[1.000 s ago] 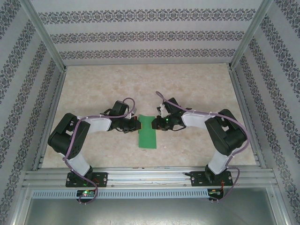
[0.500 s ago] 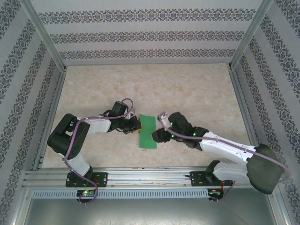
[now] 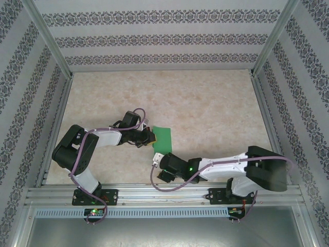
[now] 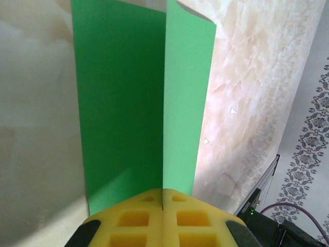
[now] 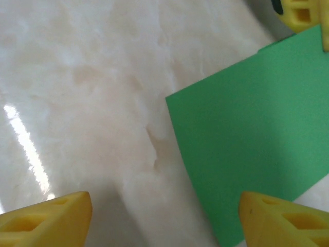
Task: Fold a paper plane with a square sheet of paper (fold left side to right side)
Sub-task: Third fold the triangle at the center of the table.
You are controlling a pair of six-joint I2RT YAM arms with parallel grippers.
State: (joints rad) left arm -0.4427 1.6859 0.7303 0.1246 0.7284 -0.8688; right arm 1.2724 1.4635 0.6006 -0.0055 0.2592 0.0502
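The square sheet of paper (image 3: 163, 138) lies at the table's middle, folded into a narrow bright green rectangle. My left gripper (image 3: 149, 137) is at its left edge. In the left wrist view the yellow pads (image 4: 149, 218) are pressed together, and the sheet (image 4: 123, 103) runs into their seam. My right gripper (image 3: 160, 165) hovers over the sheet's near end and hides it. Its yellow fingertips (image 5: 46, 218) stand wide apart, with a corner of the sheet reaching in between them. The green sheet (image 5: 257, 134) lies under the right one. A paper plane is out of view.
The marbled tabletop (image 3: 205, 103) stretches far and right of the sheet. Patterned walls close in three sides. An aluminium rail (image 3: 164, 194) with both arm bases runs along the near edge. My right forearm (image 3: 226, 163) lies low along that edge.
My right gripper has left the sheet's right side, opened wide and swung down toward the near edge. The sheet's far part now lies uncovered. The left gripper has not moved.
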